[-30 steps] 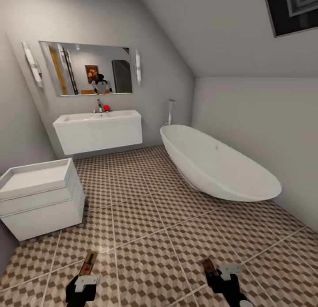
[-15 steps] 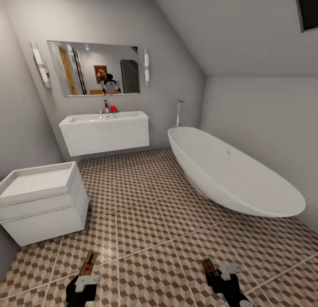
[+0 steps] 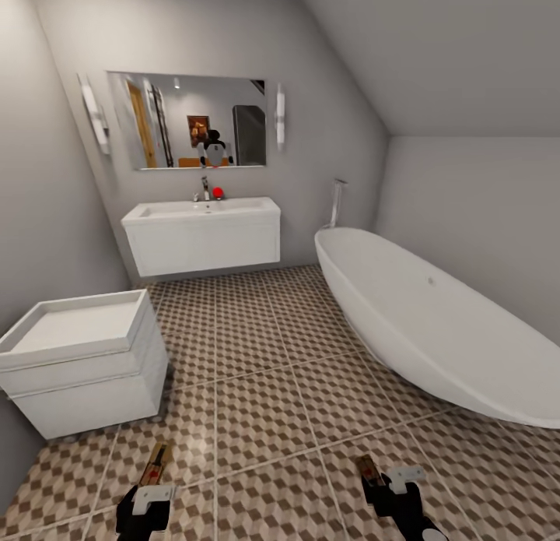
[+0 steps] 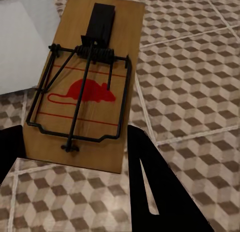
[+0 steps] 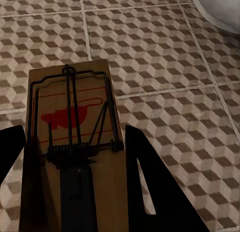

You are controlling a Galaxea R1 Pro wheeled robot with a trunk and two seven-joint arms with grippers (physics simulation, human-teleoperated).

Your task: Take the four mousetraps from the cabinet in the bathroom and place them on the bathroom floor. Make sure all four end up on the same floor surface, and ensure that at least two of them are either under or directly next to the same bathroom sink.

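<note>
Left gripper (image 4: 75, 157) pinches a flat tan wooden mousetrap with dark wire spring and red mouse mark (image 4: 85, 86), held above the brown-beige cube-patterned tile floor (image 3: 264, 401). Right gripper (image 5: 75, 162) clamps a second tan wooden mousetrap (image 5: 75, 137) likewise. Wide white rectangular sink on wall-hung vanity (image 3: 202, 231) stands ahead, well apart; oval white bathtub (image 3: 435, 323) to the right

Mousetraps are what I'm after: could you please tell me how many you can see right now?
2. One mousetrap is held in the left tool and the other mousetrap in the right tool, both above the bathroom floor. Others may be out of sight.
</note>
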